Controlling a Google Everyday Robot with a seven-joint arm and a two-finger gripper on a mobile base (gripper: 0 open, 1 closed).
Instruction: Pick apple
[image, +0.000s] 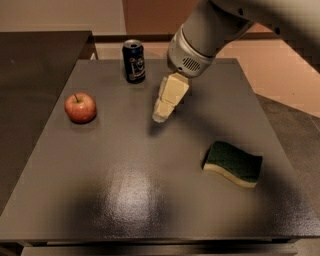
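Note:
The small red apple (80, 107) with yellowish patches and a short dark stem sits on the dark grey table (125, 190) at its left side. My gripper (161, 116), with cream-coloured fingers, hangs over the middle of the table's far half, well to the right of the apple and apart from it. It holds nothing.
A dark blue soda can (134, 61) stands at the table's far edge, behind and left of the gripper. A green and yellow sponge (233, 163) lies at the right front. A darker counter (30, 75) adjoins the table on the left.

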